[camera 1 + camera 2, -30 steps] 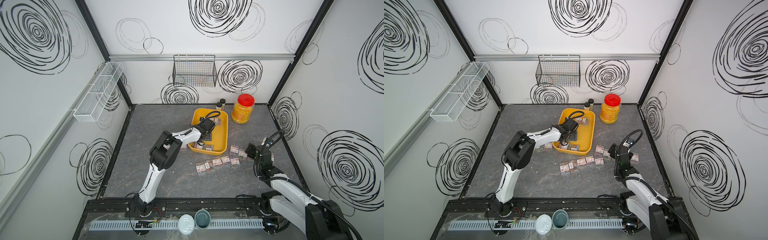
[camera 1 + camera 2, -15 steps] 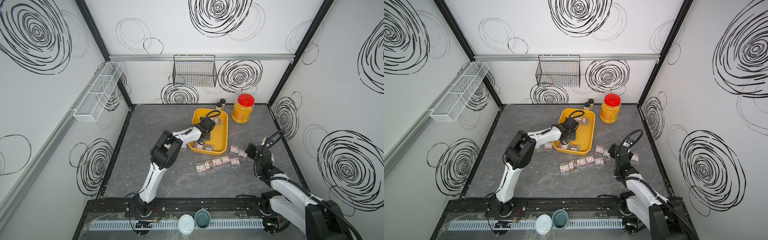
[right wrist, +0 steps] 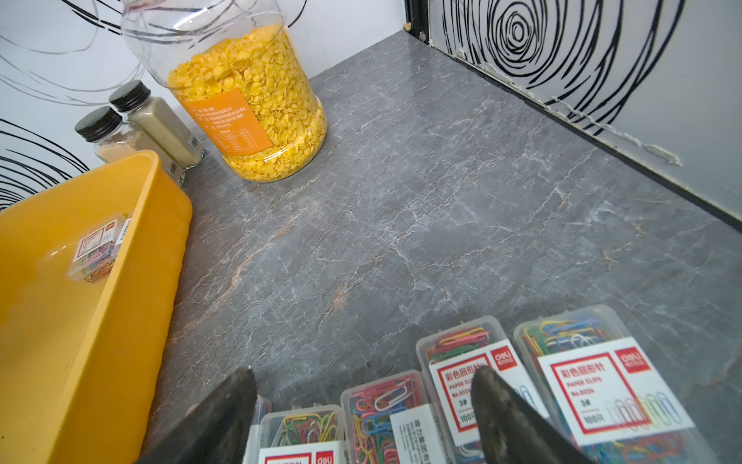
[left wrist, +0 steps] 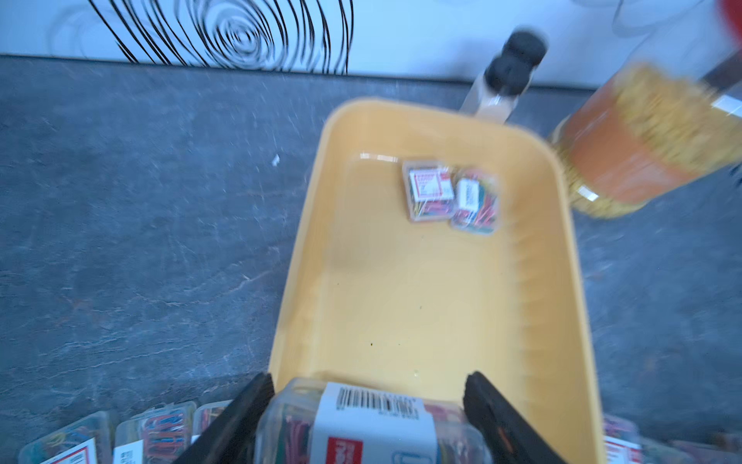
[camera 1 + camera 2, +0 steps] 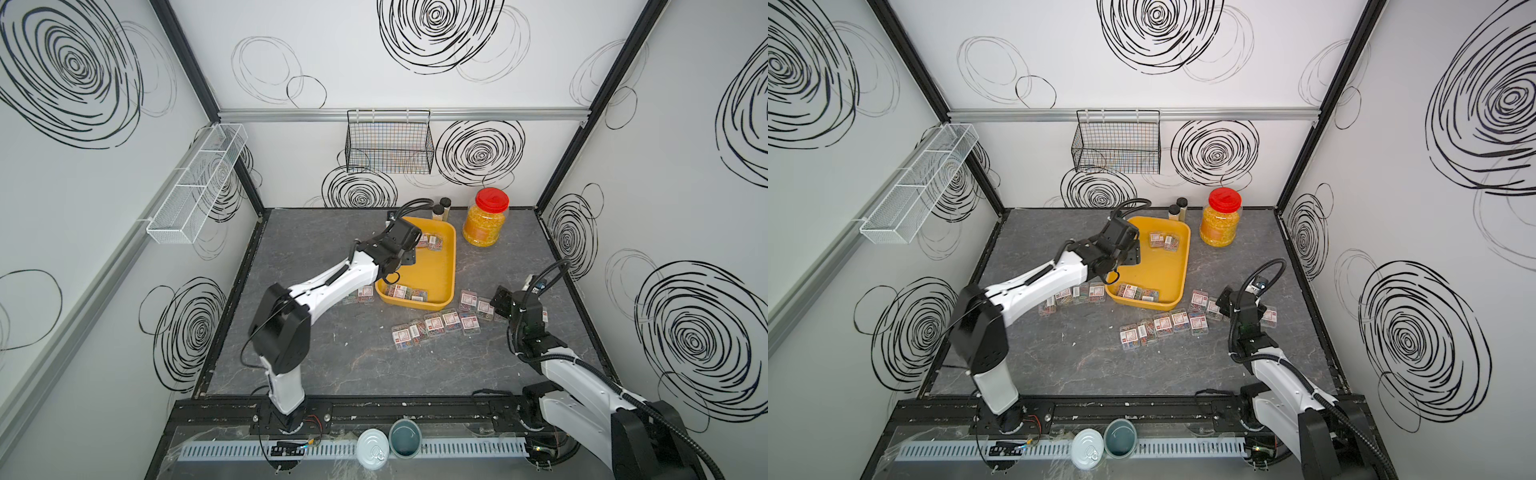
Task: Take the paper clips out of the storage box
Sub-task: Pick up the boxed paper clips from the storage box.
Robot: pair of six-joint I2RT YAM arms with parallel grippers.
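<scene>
One yellow tray (image 5: pixel 432 270), one red-lidded jar (image 5: pixel 484 226), two black-capped bottles (image 5: pixel 441 210), one black wire basket (image 5: pixel 388 143), one white mesh rack (image 5: pixel 195 187), roughly twenty paper clip cases (image 5: pixel 434 323), can't pin it exactly.

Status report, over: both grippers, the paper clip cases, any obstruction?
Left gripper shut on one clear plastic paper clip case at the yellow plastic tray. Right gripper open, above cases on table. More cases lie in tray. No obstruction seen.

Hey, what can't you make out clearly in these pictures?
Held case: left wrist view, blurred, cut by the frame edge.
Left claw grip: both top views, hidden under its own wrist.
Cases at the tray's near end: top views, too small to count.
</scene>
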